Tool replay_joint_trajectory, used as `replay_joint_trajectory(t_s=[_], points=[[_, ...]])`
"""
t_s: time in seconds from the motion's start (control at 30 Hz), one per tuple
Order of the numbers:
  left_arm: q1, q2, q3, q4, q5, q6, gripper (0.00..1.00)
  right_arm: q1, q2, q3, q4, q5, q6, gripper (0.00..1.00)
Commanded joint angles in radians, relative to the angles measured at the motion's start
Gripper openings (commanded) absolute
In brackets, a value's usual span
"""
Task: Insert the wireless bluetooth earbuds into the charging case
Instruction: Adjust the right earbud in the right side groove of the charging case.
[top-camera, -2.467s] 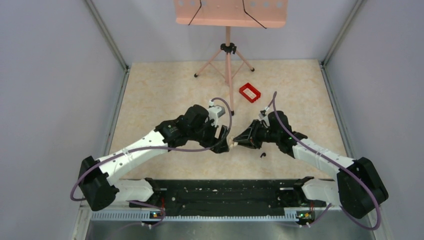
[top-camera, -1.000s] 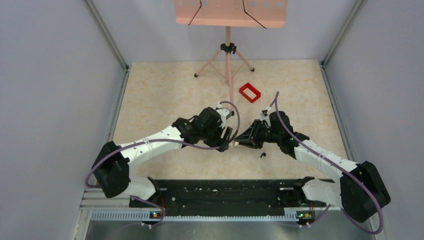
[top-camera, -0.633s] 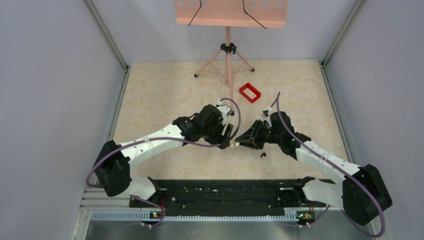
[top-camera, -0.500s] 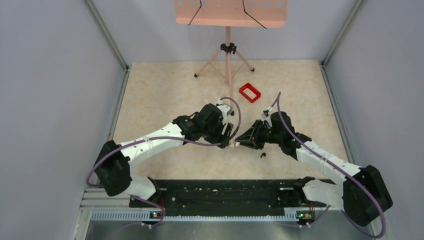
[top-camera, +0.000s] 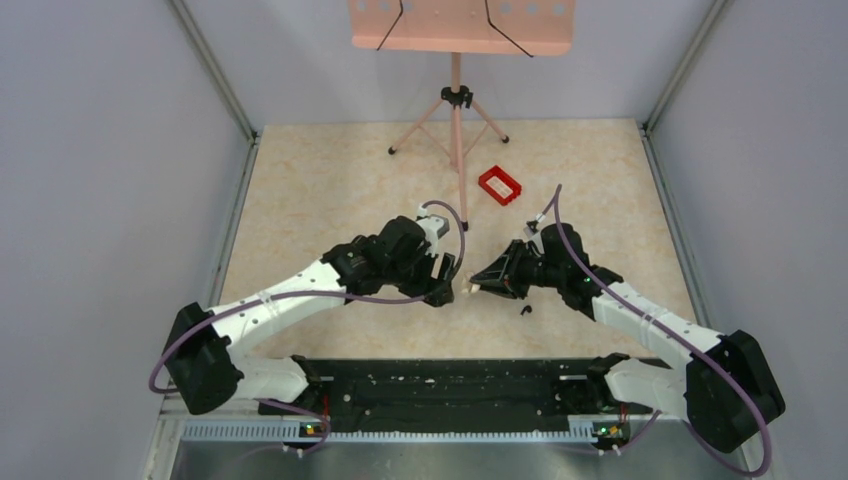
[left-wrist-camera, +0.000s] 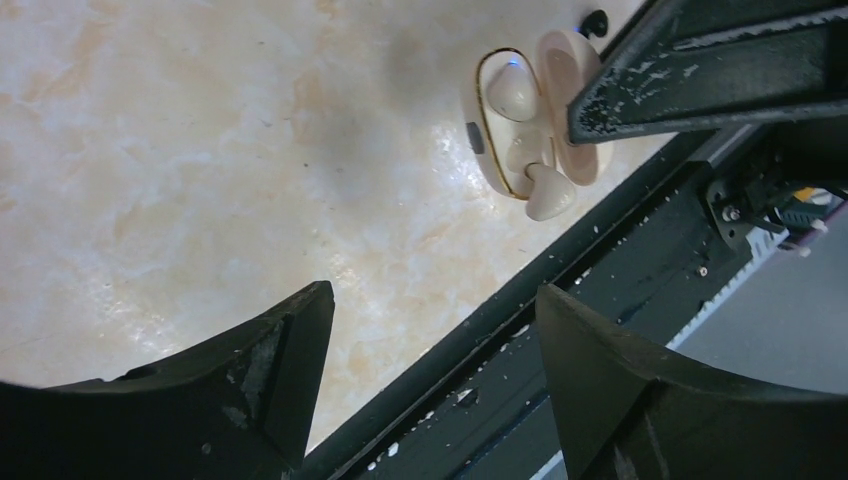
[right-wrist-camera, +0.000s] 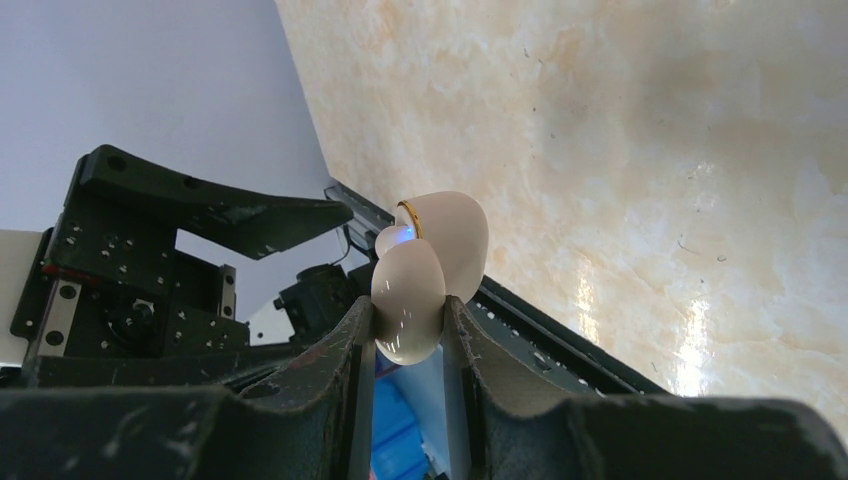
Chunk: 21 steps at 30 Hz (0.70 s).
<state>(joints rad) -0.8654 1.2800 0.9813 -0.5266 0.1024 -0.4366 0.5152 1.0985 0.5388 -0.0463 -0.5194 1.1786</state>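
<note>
Left gripper (left-wrist-camera: 432, 296) has drawn back, its jaws spread and empty. Ahead of it, right gripper (right-wrist-camera: 410, 310) pinches the open pale charging case (right-wrist-camera: 440, 240), and its finger partly covers the case. One tiny black hooked piece lies near.

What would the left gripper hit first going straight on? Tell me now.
Probably the bare table: the open left gripper aims at marble beside the case, which the right gripper holds off to the side. Depth is unclear, so a brush with the case is possible.

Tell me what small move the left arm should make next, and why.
Probably swing the open, empty left pincer back toward the pale glossy oval case, since the right pincer holds it open.
</note>
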Motion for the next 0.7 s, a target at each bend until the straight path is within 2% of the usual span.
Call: replay_joint_trajectory(t_s=[0.0,0.37,0.67], points=[[0.000,0.003,-0.007,0.089,0.134,0.050,0.79,0.013,-0.012,0.034,0.028,-0.002,-0.013,0.00],[0.000,0.122,0.068,0.086,0.119,0.085,0.76,0.013,-0.018,0.041,0.015,-0.001,-0.017,0.00],[0.003,0.148,0.089,0.089,0.088,0.085,0.76,0.013,-0.018,0.043,0.016,-0.007,-0.016,0.00]])
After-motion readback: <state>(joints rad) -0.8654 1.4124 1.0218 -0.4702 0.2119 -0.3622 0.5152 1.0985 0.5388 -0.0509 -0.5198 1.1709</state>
